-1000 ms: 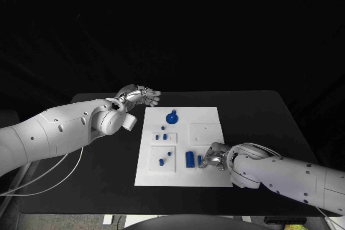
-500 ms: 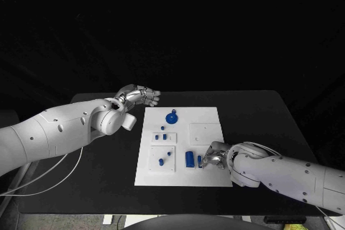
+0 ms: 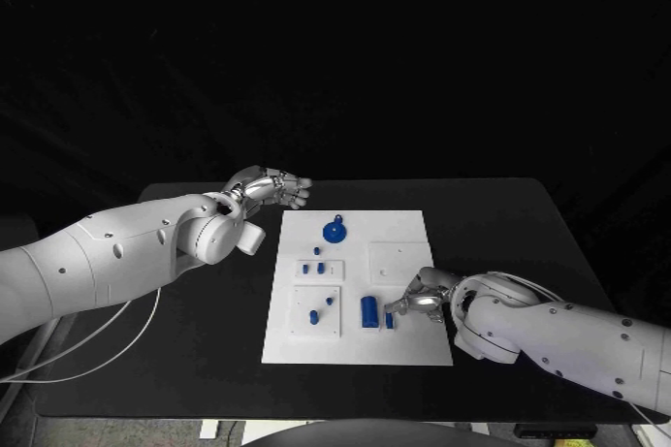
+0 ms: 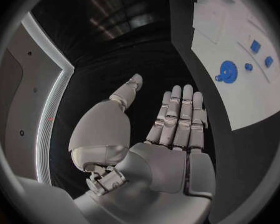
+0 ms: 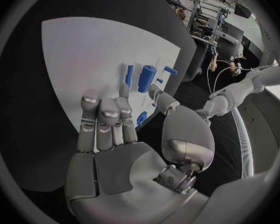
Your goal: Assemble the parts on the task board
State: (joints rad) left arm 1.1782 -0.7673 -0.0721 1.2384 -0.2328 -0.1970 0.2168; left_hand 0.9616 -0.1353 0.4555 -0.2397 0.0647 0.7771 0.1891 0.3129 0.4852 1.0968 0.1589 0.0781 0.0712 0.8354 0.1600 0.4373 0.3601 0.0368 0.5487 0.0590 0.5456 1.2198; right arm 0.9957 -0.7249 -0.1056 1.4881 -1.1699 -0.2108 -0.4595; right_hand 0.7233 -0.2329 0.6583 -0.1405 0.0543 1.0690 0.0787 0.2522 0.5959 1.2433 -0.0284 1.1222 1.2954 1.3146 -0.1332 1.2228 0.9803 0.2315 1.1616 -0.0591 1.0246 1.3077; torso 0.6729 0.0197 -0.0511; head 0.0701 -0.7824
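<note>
Right hand (image 3: 424, 300) hovers over the task board's (image 3: 399, 345) near right edge, fingers apart and empty, beside a blue cylinder (image 3: 369, 310). Clumsy closing could knock it sideways. Left hand (image 3: 270, 187) waits spread, off the board's far corner.

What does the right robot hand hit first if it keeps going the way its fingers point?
Likely the small blue upright part just ahead of the right robot hand, then the taller blue block on the white task board. Depth is unclear.
</note>
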